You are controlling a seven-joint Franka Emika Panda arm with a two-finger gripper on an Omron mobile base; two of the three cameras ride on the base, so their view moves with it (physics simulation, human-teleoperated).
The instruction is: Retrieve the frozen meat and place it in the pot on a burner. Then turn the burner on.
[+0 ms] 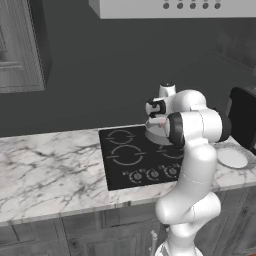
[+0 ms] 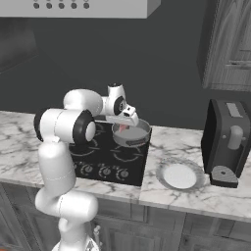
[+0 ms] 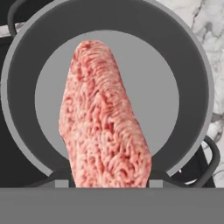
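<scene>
The pincer (image 2: 128,122) hangs over the pot (image 2: 131,133), which sits on the back right burner of the black stove top (image 2: 105,154). It is pinching the frozen meat (image 3: 103,118): in the hand view the pinkish-red lump rises from between the finger tips at the bottom and stretches up across the pot's pale grey floor, well inside the dark rim (image 3: 194,65). In the right base view a small pink patch (image 2: 123,128) shows just under the hand, at the pot's mouth; I cannot tell whether the meat touches the pot's floor or is held just above it.

In the left base view the white arm (image 1: 192,165) rises in front of the stove and covers most of the pot, of which only a pale part of the wall (image 1: 153,135) shows to the left of the elbow. The stove's knobs (image 1: 152,174) run in a row along its front edge, near the arm.

The stove top is set into a marble counter (image 2: 206,191). To the right of the stove on that counter lies a round grey plate (image 2: 179,175), and just beside it, further right, stands a dark coffee machine (image 2: 228,142). A pale range hood (image 2: 73,7) hangs above the stove, and a wood wall cabinet (image 2: 230,44) is at the upper right
</scene>
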